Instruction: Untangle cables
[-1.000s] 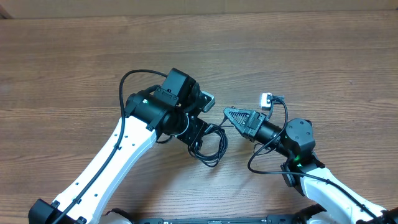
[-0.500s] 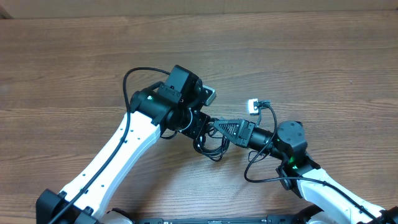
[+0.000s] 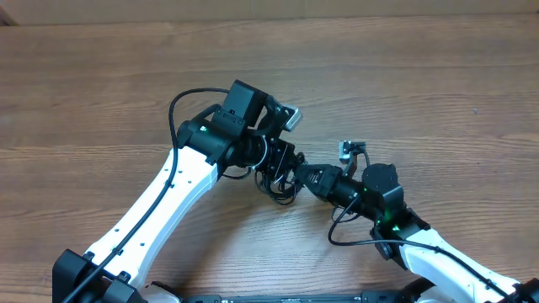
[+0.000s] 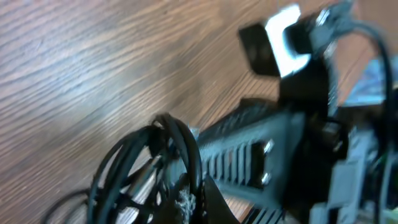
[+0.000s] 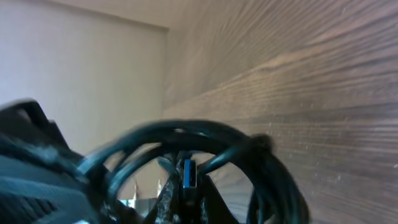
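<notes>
The cables (image 3: 283, 192) are a tangled bundle of thin black loops at the table's middle, between the two grippers. My left gripper (image 3: 279, 163) is shut on the bundle; in the left wrist view the loops (image 4: 127, 165) bulge out of its jaws (image 4: 189, 202). My right gripper (image 3: 301, 174) comes in from the right and meets the bundle. In the right wrist view its jaws (image 5: 186, 202) are shut on a blue-tongued plug (image 5: 188, 172), with black loops (image 5: 205, 132) arching over it. The separate cords cannot be told apart.
The wooden table (image 3: 404, 76) stretches all round. The right arm's ribbed finger (image 4: 249, 155) fills the left wrist view close by. The arms' own thicker black cables loop beside the left wrist (image 3: 181, 105) and the right wrist (image 3: 341, 231).
My right gripper, already shut, has moved down and toward the front, to the bundle. My left gripper has shifted slightly right and up with the bundle, whose loop is drawn smaller.
</notes>
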`<act>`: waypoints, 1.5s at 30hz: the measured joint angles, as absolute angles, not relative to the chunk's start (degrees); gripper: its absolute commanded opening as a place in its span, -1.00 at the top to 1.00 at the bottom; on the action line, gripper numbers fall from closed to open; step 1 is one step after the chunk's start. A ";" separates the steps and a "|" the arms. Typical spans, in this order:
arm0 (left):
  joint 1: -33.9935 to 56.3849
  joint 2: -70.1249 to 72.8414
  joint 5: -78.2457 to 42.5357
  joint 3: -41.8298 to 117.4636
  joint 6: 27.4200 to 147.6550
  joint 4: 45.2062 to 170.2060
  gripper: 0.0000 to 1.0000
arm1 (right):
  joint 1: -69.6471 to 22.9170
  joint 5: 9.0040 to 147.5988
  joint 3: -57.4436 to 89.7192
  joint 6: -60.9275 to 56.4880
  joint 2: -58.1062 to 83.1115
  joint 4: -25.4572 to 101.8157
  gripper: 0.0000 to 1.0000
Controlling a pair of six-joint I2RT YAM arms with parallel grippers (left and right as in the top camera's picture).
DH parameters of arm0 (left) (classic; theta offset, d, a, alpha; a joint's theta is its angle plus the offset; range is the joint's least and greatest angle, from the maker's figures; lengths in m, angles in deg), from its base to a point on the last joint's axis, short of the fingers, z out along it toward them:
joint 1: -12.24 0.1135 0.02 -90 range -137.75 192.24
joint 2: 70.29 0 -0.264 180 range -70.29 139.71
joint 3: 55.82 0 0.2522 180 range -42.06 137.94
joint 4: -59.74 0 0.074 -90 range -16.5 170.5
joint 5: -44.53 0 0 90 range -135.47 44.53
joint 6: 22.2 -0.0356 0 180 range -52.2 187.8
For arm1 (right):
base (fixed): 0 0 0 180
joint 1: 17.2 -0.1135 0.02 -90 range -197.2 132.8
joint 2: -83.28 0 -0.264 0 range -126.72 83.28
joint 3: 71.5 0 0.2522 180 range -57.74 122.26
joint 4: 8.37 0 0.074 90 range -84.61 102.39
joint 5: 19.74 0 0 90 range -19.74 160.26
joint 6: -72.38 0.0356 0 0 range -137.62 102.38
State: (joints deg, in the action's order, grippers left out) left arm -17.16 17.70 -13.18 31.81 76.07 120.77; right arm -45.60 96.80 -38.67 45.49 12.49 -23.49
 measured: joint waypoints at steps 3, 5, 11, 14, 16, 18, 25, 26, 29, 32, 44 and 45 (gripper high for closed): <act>-17.25 17.70 -13.24 31.81 77.32 120.63 0.91 | -47.00 95.62 -38.67 45.60 12.49 -23.38 0.66; -17.29 17.70 -14.27 31.83 79.18 120.81 0.91 | -47.64 95.12 -38.67 45.58 12.49 -22.99 0.34; -17.29 17.70 -25.07 31.81 87.85 126.84 0.13 | -47.79 92.06 -38.56 43.24 12.49 -17.28 -1.00; -17.29 17.91 -32.06 31.78 92.20 128.98 -0.91 | -47.77 90.33 -38.58 42.24 12.49 -13.00 -1.00; -17.27 18.18 -35.56 31.70 94.39 129.07 -0.99 | -47.64 89.26 -38.58 42.04 12.49 -11.58 -1.00; -17.29 18.85 -37.77 31.68 96.23 129.07 -0.99 | -47.22 88.72 -38.58 41.78 12.49 -11.32 -0.99; -17.29 24.34 -35.30 31.61 102.70 129.05 -0.99 | -38.96 87.89 -38.58 38.35 12.58 -7.53 -0.99; -17.34 25.17 -33.48 31.59 103.37 129.03 -1.00 | -37.19 88.02 -38.58 37.80 12.67 -6.66 -0.99; -17.86 27.86 -28.43 31.59 106.61 129.40 -0.86 | -30.15 90.62 -38.58 35.07 13.76 -5.61 -0.99; -18.96 30.46 -25.68 31.52 113.08 133.31 -0.79 | -23.68 94.09 -38.58 33.30 15.35 -5.41 -0.99; -27.92 36.84 -32.08 31.41 147.06 139.54 -0.67 | -14.20 100.08 -38.56 28.21 15.95 6.06 -0.99; -28.66 37.19 -33.24 31.41 148.94 139.41 -0.66 | -14.17 100.13 -38.56 27.72 15.95 6.80 -0.99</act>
State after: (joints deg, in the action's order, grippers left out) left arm -28.66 37.19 -33.24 31.41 148.94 139.41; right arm -14.17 100.13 -38.56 27.72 15.95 6.80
